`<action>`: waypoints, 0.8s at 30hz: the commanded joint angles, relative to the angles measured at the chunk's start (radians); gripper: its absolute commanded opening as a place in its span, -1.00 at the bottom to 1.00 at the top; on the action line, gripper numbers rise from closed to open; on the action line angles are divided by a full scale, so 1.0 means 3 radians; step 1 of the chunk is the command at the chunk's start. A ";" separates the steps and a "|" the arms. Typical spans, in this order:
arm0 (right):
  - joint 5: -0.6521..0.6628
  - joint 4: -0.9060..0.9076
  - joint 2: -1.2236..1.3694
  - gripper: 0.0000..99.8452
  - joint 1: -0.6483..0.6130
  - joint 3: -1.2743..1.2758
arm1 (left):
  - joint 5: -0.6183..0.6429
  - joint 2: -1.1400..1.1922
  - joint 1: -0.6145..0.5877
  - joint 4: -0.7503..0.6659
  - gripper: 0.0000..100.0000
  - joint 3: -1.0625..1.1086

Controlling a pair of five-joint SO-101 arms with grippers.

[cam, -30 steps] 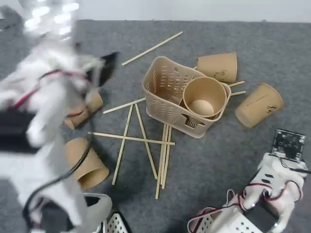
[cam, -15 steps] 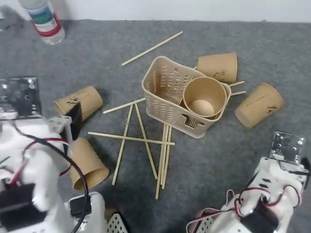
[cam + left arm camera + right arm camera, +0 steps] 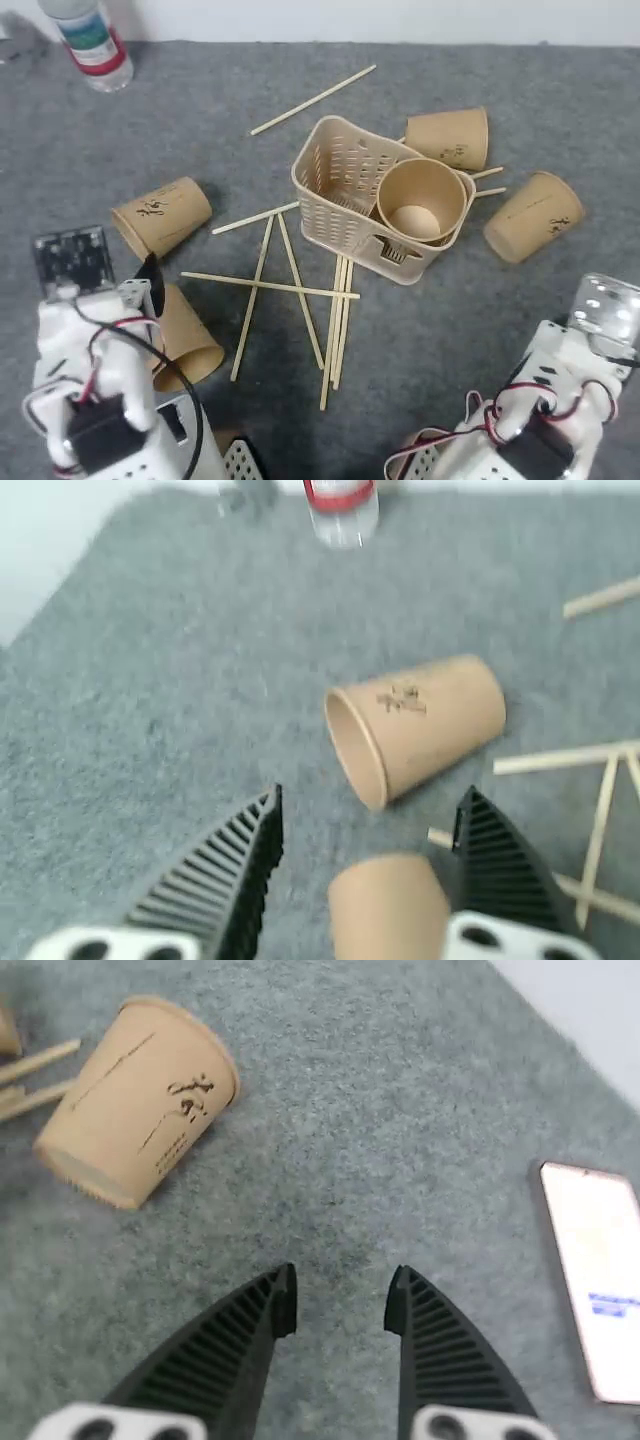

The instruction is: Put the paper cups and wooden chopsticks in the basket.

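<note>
Basket (image 3: 340,185) sits mid-table on grey carpet (image 3: 200,110), one paper cup (image 3: 420,200) upright in its right end. Four more cups lie on their sides, two to its right and two to its left. Left gripper (image 3: 372,798) is spread wide over the near-left cup (image 3: 385,915). The right gripper (image 3: 342,1272) is parted above bare carpet at near right. Chopsticks (image 3: 270,287) lie scattered left of the basket.

Soft, even light falls from overhead on the grey worktop (image 3: 120,130), and it is bright throughout. The basket (image 3: 340,190) and the paper cups (image 3: 165,215) cast short, soft-edged shadows on their near sides; the chopsticks (image 3: 290,288) cast only thin dark lines. White glare washes out the board (image 3: 608,312) atop the right arm. A phone screen (image 3: 592,1280) glows pale.
</note>
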 commanded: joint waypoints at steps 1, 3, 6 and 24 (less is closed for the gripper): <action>-0.0189 -0.0248 -0.0018 -0.67 -0.0028 0.0159 | 0.0220 -0.0496 0.0056 -0.0153 -0.46 0.0299; -0.0220 -0.0304 -0.0018 -0.67 -0.0079 0.0327 | 0.0143 -0.0583 0.0133 -0.0153 -0.46 0.0304; -0.0363 -0.0376 -0.0018 -0.67 -0.0115 0.0583 | -0.0097 -0.0588 0.0302 -0.0092 -0.46 0.0304; -0.0368 -0.0494 -0.0018 -0.67 -0.0120 0.0931 | -0.0281 0.0736 0.0588 -0.0015 -0.46 -0.0391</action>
